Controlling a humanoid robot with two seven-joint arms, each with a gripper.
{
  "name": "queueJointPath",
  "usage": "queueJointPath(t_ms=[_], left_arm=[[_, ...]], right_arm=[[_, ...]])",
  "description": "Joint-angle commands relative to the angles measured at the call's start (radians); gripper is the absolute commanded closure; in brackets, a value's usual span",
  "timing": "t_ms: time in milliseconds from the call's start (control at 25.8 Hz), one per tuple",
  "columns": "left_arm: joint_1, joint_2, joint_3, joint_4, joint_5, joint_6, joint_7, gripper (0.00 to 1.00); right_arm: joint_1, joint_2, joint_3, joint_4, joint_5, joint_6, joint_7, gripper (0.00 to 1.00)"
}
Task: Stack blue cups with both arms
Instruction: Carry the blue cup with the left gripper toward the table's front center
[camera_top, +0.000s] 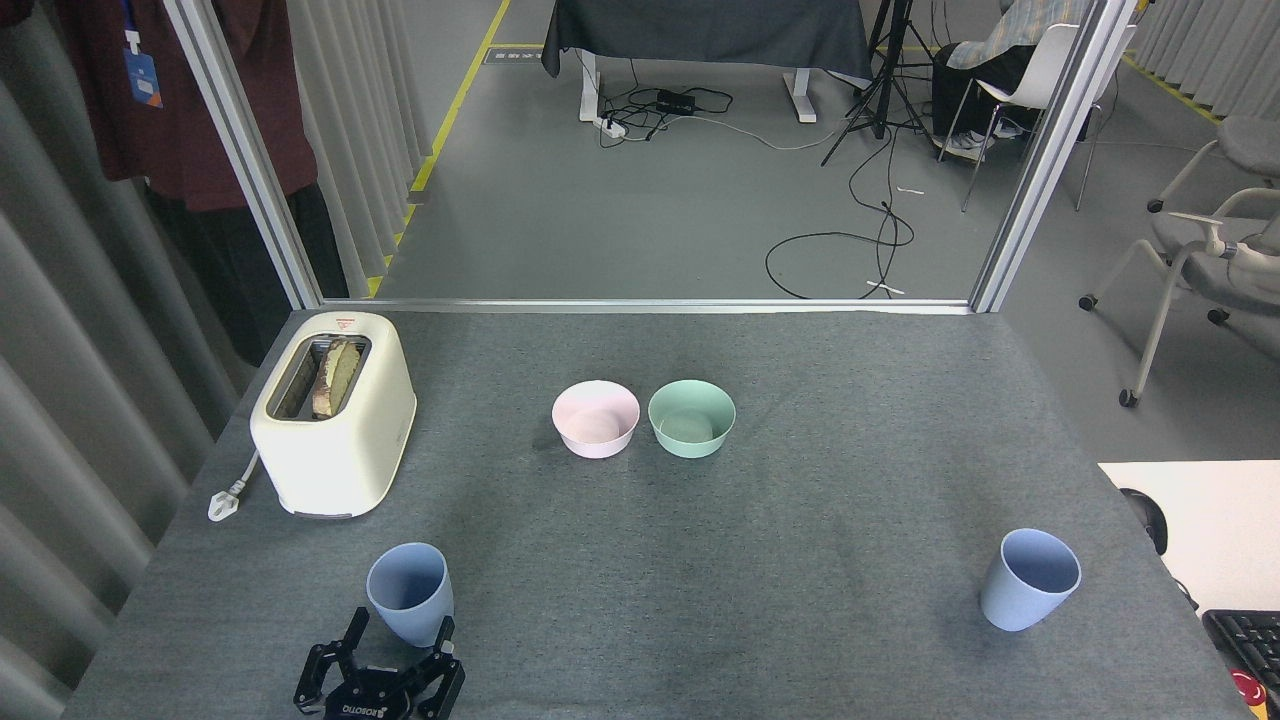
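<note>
Two pale blue cups stand upright and far apart near the table's front edge: one at front left (410, 592), one at front right (1030, 579). My left gripper (398, 632) has come in from the bottom edge just below the left cup. It is open, its thin black fingers (354, 634) spread, with the fingertips close to the cup's base. Nothing is held. My right gripper is out of view.
A cream toaster (333, 412) with bread in its slot stands at the left, its plug on the cloth. A pink bowl (595, 418) and a mint-green bowl (691, 418) sit side by side mid-table. A person in dark red (190, 120) stands beyond the far-left corner.
</note>
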Motion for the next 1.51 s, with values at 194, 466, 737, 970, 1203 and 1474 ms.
queueJointPath(t_ms=[194,466,737,970,1203,1474], left_arm=[[-0.12,-0.01,-0.02,0.115,-0.001,0.002,0.009,0.0],[-0.077,-0.007,-0.055,0.032,-0.009,-0.021,0.007,0.55],[0.04,-0.013,-0.188,-0.282,-0.073,-0.101,-0.036,0.58],[0.036,-0.093,-0.398,-0.236,-0.213,-0.121,-0.04,0.57],[-0.022,-0.233,-0.431,-0.048,-0.303,-0.125,-0.033,0.55],[-0.06,-0.228,-0.44,-0.015,-0.29,-0.116,-0.025,0.21]], right_arm=[[-0.001,-0.001,0.0,0.016,0.002,0.0,0.0,0.0],[-0.007,0.008,-0.002,0.027,0.02,0.0,0.0,0.0],[-0.009,0.011,0.0,0.03,0.021,0.002,0.0,0.0],[-0.009,0.007,0.0,0.03,0.021,0.002,0.0,0.0],[-0.009,0.007,-0.002,0.032,0.021,0.002,0.0,0.0],[-0.009,0.008,-0.002,0.035,0.021,0.002,0.0,0.0]])
